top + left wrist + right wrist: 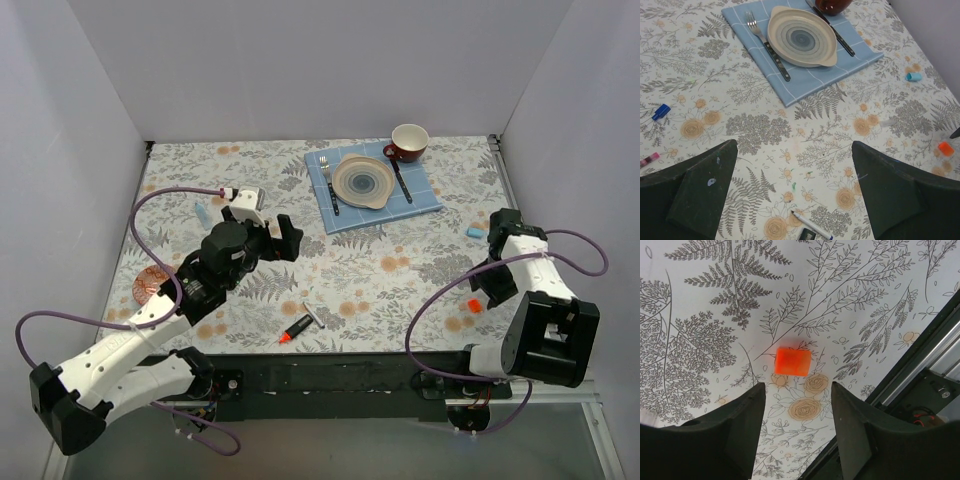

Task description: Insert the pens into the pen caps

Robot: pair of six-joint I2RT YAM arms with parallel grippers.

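Hovering low over the bench (400, 280), the right gripper (797, 405) held its 2 fingers (735, 430) partly apart with nothing between them. The orange pen cap (793, 362) lay flat on the flowered cloth just ahead of the fingertips, in line with the gap and touching neither finger. Taken from the blue placemat (425, 205), that cap sat well apart from it, off the mat's near right corner. A light-blue cap (476, 232) lay closer to the placemat, just off its right edge on the near side.

The left gripper (794, 147) hung above the bench to the near left of the placemat. Its 2 fingers (695, 195) were spread wide and empty.

Well to the near side of the placemat, below its left corner, 2 pens lay just beside each other: the thin white-grey pen (314, 315) and the short black marker (297, 328) with its orange end. Whether they touched could not be told. A light-blue marker (203, 213) lay well apart to the placemat's left.

On the placemat itself sat a plate (363, 182), with a fork (329, 185) on its left and a knife (401, 180) on its right. A red cup (408, 142) stood at the mat's far right corner.
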